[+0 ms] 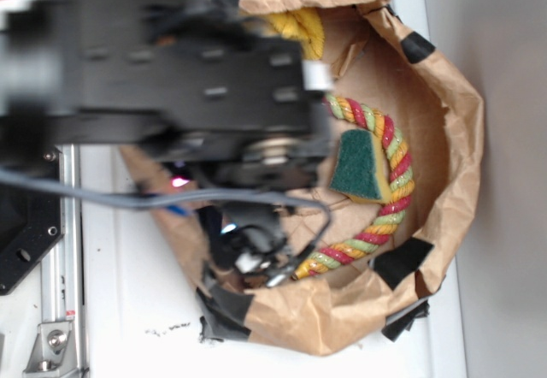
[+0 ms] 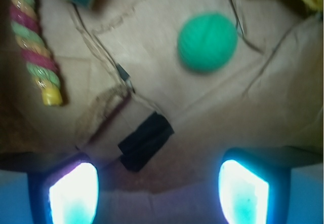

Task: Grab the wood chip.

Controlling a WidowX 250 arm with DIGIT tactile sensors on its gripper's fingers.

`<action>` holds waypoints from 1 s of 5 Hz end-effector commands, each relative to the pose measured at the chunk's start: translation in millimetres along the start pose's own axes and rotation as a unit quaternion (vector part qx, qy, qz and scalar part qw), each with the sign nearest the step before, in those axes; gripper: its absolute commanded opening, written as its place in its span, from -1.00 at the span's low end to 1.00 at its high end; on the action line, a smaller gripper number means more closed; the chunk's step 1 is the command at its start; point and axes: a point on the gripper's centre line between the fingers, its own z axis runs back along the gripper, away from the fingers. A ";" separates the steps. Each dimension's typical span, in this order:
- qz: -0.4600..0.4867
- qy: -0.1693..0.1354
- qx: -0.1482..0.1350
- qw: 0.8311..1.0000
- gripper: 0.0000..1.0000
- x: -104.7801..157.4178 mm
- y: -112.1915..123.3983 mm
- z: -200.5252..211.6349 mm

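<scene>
Your pincer [image 2: 158, 191] stood released in the wrist view. Its two fingers [image 2: 73, 193] were spread wide at the bottom edge with only bare paper between them, and they gripped nothing.

You had one wood chip [image 2: 98, 111], a slim tan strip lying flat and slanted on the bag [image 1: 444, 138] floor. It sat up-frame of the finger at the frame's left, just beside a black tape patch [image 2: 144, 140], and it was not between the fingers. Whether it touched the tape you could not tell through the blur. In the exterior view the arm hid it.

By count, the rest came to:
- one striped rope [image 1: 389, 151], curving along the bag's wall, with its yellow end near the chip in the wrist view
- one sponge [image 1: 359, 166], resting against that rope
- one green ball [image 2: 207, 41], well apart from the chip
- one yellow cloth [image 1: 301, 29], at the bag's far rim
- several tape patches around the bag's edge

Your arm [image 1: 171, 79] was a black, blurred mass reaching in from the frame's left. It lay across the bag's left half and dipped inside, so the exterior view did not show the pincer clearly. One grey cable [image 1: 128, 198] trailed across it. The bag sat on a white desk [image 1: 128, 292].
</scene>
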 end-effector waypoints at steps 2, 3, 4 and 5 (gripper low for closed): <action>0.005 -0.066 -0.012 0.998 1.00 3.4 9.1 -16.9; -0.001 -0.058 -0.019 0.998 1.00 18.6 -0.6 11.9; 0.013 -0.057 -0.015 0.998 1.00 35.6 -8.2 20.7; 0.020 -0.066 0.000 0.998 1.00 38.6 -15.8 5.8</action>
